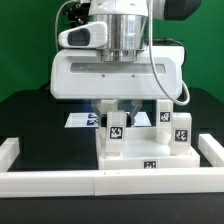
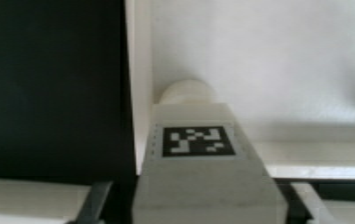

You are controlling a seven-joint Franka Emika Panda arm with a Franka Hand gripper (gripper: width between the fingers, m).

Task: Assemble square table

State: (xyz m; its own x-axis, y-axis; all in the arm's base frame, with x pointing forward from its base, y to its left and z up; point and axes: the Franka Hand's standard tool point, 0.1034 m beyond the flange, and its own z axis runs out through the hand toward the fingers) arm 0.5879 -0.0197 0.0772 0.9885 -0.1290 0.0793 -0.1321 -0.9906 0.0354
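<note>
The square table's top, a white panel [image 1: 136, 152] with a small tag on its front edge, lies flat just behind the front wall. Three white tagged legs show on it in the exterior view. One leg [image 1: 116, 128] stands at the panel's left part, right under my gripper [image 1: 120, 112]. Another leg [image 1: 161, 113] stands further back and a third leg [image 1: 180, 128] at the right. In the wrist view the held leg [image 2: 197, 140] fills the space between my fingers, tag facing the camera, with the panel [image 2: 280, 60] behind it. My gripper [image 2: 197, 203] is shut on this leg.
A low white wall [image 1: 110, 183] edges the black surface in front, with side pieces at the exterior view's left [image 1: 8, 152] and right [image 1: 212, 150]. The marker board [image 1: 78, 120] lies behind the panel on the left. A green backdrop rises at the back.
</note>
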